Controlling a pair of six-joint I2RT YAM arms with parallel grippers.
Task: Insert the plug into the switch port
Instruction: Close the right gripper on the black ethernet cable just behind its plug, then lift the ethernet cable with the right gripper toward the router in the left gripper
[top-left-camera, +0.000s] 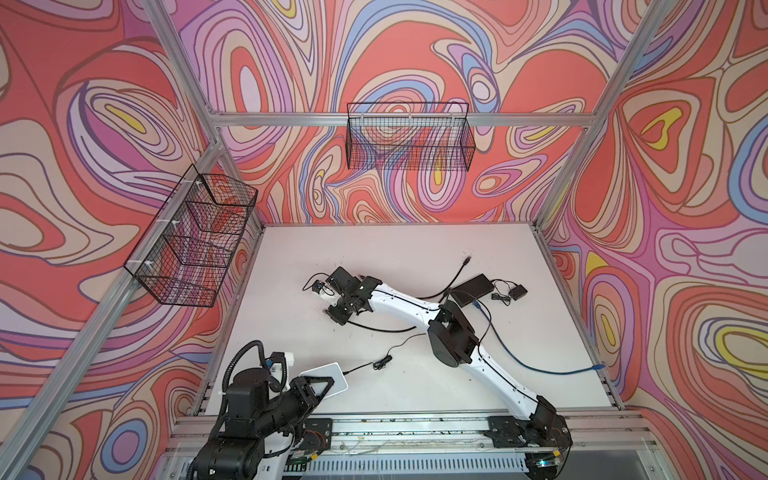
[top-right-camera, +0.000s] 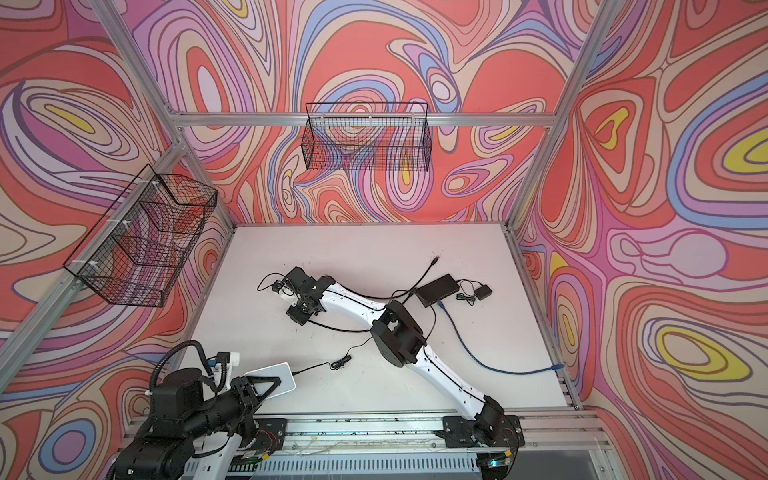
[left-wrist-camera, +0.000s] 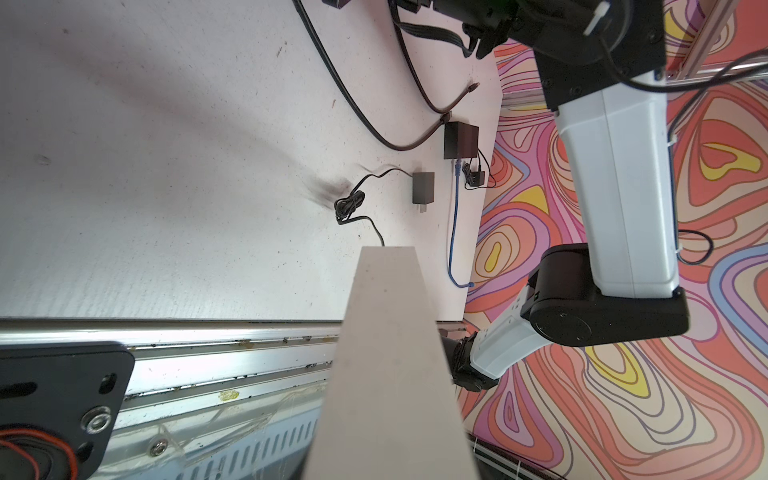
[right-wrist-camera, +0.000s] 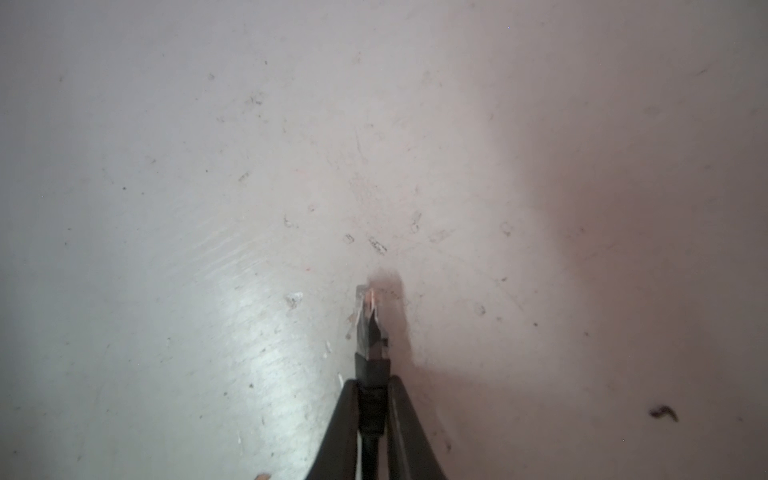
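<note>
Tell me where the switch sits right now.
In both top views the switch is the white device held in the left gripper, over the front left of the table.

Right wrist view: plug (right-wrist-camera: 368, 328) is soft-focus, contacts unreadable. Fingers (right-wrist-camera: 343, 428) and black cable (right-wrist-camera: 370, 457) are cut off at the frame edge. In both top views the right gripper (top-left-camera: 336, 316) tips sit under the wrist body, so the grip can't be seen there. Switch (top-left-camera: 473, 286) ports are too small to tell apart. Left gripper (top-left-camera: 328, 381): lower finger is hidden under the white device (top-left-camera: 334, 370). In the left wrist view that device covers the fingers and runs off the edge.
</note>
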